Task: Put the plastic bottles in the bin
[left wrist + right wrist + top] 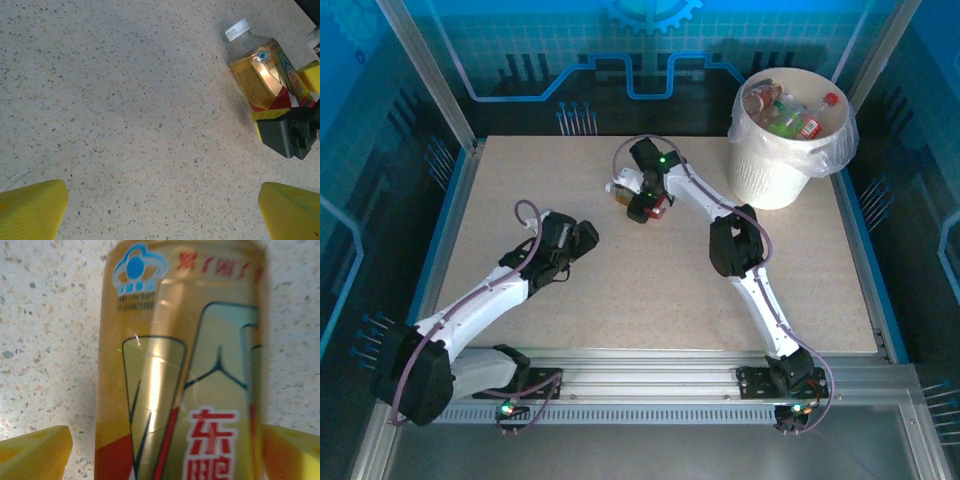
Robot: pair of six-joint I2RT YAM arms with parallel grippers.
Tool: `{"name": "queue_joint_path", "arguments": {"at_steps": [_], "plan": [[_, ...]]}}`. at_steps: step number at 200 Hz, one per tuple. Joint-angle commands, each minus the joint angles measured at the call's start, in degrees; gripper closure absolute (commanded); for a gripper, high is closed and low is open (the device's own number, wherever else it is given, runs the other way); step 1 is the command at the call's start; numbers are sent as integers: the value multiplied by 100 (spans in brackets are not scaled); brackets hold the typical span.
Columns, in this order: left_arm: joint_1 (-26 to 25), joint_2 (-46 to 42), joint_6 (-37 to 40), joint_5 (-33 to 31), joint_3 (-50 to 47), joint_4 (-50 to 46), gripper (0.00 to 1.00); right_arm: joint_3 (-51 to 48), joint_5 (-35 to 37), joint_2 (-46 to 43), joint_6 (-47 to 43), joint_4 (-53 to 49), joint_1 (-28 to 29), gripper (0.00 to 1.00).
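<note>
While straddling a bottle [257, 75] left of the bin [770, 185], the right tool [647, 206] is gaping, released.
Farther from the bin, the left tool [160, 212] is hovering, also released.

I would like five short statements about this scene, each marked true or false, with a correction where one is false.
1. One plastic bottle lies on its side on the table. True.
2. The bin is empty. False: several bottles lie in it.
3. The left gripper is shut on a bottle. False: it is open above the table, with nothing between its fingers.
4. The right gripper has one finger on each side of the plastic bottle on the table. True.
5. That plastic bottle has a blue cap. False: its cap is white.
</note>
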Motion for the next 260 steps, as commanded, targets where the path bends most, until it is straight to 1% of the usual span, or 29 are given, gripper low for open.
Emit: {"name": "queue_joint_path", "arguments": {"at_steps": [1,14,21,29,50,69,86,95,110,135,148,164,187,210,260], "plan": [[86,-83,-35,105,-73,-33,1,252,-171,140,187,-372,13,6],[86,-44,-37,141,-71,2,1,312,-134,187,282,-425,14,10],[90,-28,-37,153,-69,26,1,333,-68,184,360,-434,15,20],[94,-1,-44,178,-66,48,1,327,29,160,462,-417,15,27],[94,53,-50,227,-48,91,1,183,161,-97,653,-396,15,32],[94,80,-29,263,-40,117,1,-377,138,-698,772,-105,15,40],[94,85,-16,303,-48,145,1,-1086,125,-1401,943,322,7,46],[94,73,-4,326,-56,162,1,-1476,130,-1910,1053,579,-1,49],[96,36,47,447,-99,274,1,-2121,143,-2660,1235,991,-21,51],[94,-100,307,934,-235,814,1,-3006,174,-3868,1535,1623,-168,53],[97,-164,374,1087,-280,994,1,-3257,69,-4406,1722,1754,-358,53],[98,-218,418,1129,-312,1125,1,-3277,-121,-4873,2083,1675,-695,54],[95,-244,424,1181,-368,1303,1,-3133,-306,-5337,2589,1557,-1230,54],[95,-223,396,1252,-390,1410,1,-3080,-405,-5682,2984,1732,-1787,54],[95,-247,366,1299,-442,1398,1,-2953,133,-5788,3818,2109,-2984,52]]}}
